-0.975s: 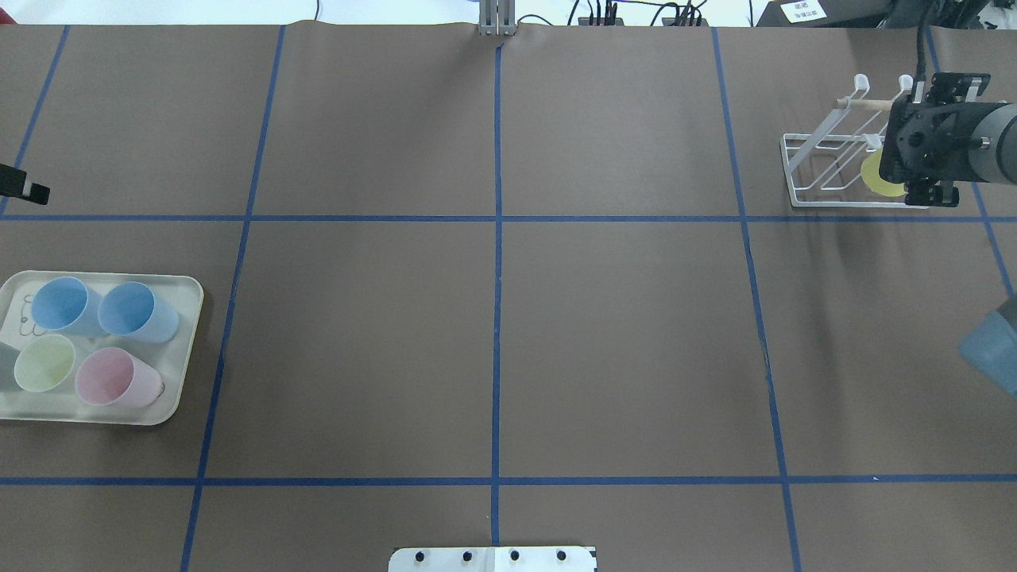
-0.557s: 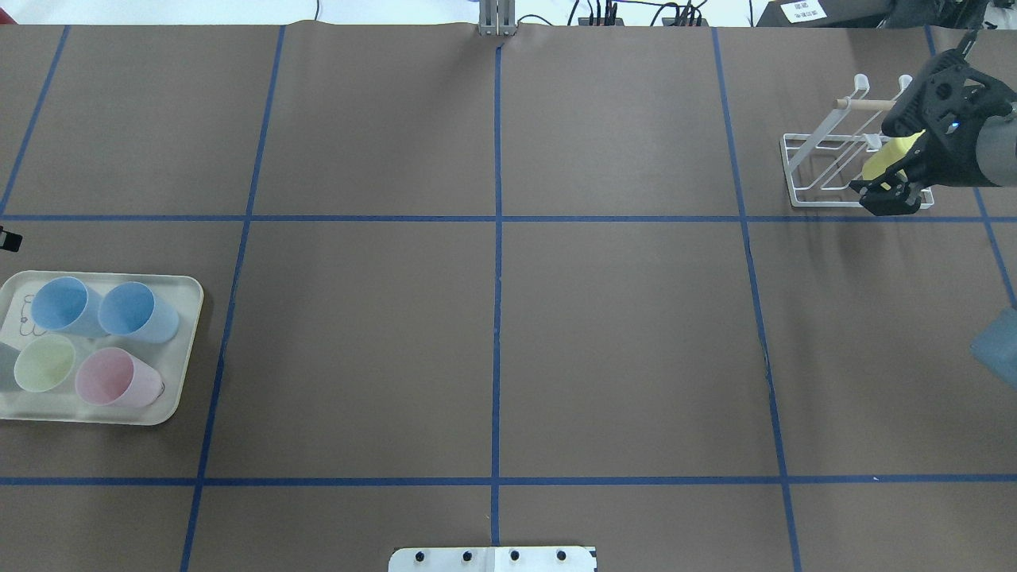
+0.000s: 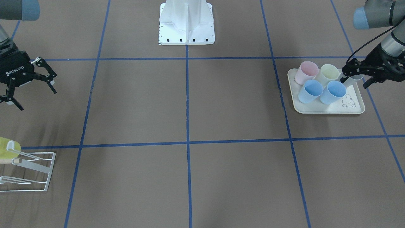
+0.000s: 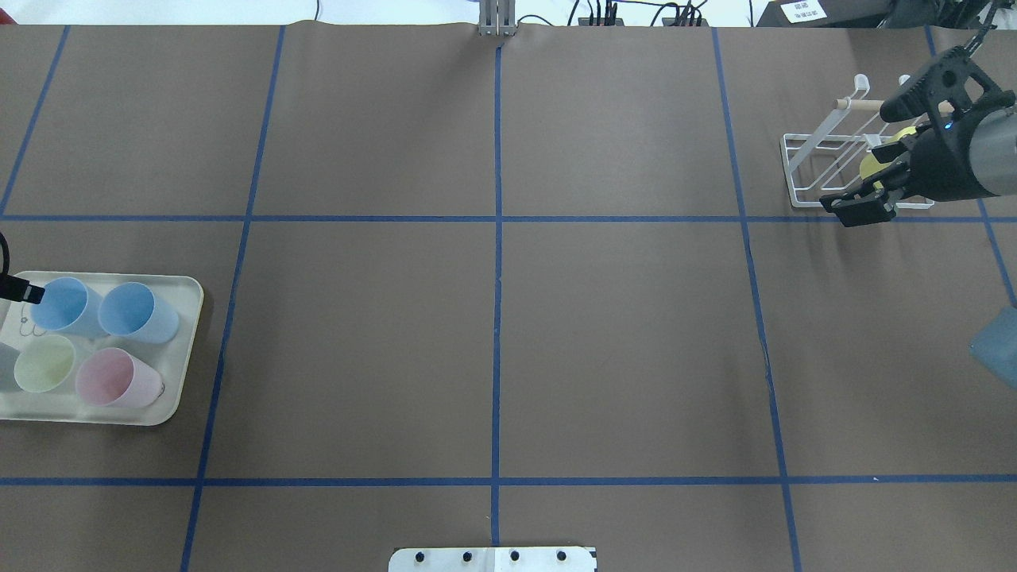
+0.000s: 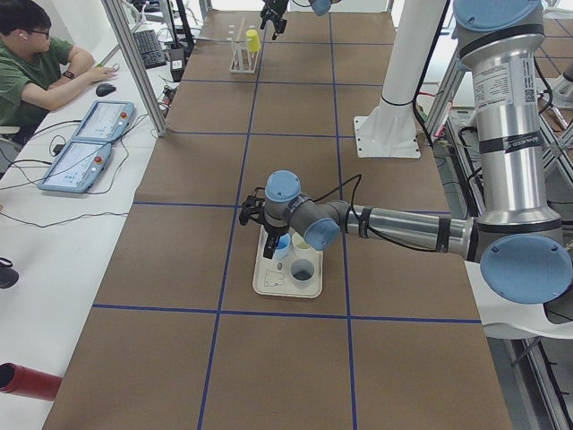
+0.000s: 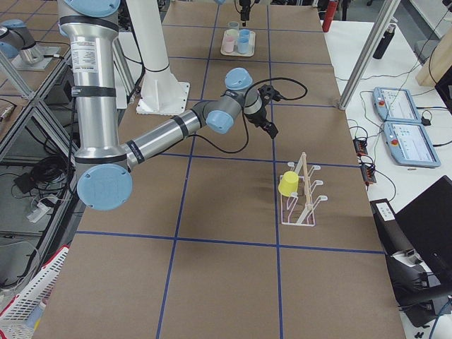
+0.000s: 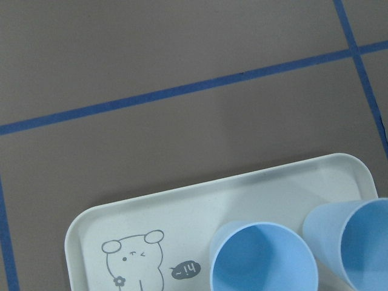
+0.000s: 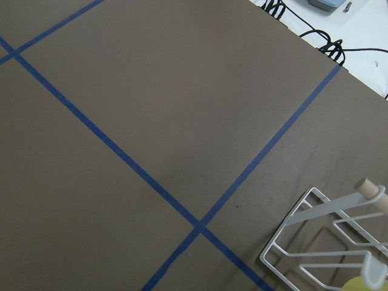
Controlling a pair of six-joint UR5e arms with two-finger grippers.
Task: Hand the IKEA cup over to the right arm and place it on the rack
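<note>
Change noted: right fingers (image 3: 52, 83) spread wide, empty, backing off rack (image 6: 305, 205); yellow cup (image 6: 288, 185) hanging there, placement looking complete. Left fingers (image 3: 348, 70), parted, empty, arriving over tray (image 3: 329, 110).

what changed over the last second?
The right gripper, already open, backed away from the yellow cup, left on the rack. The left gripper moved in over the tray. The tray's cups and the rack stayed put.

a robotics lab: tape-gridded table (image 4: 620, 334), teach pendants (image 5: 103, 119), a person (image 5: 36, 67) at a keyboard (image 5: 148, 49).
</note>
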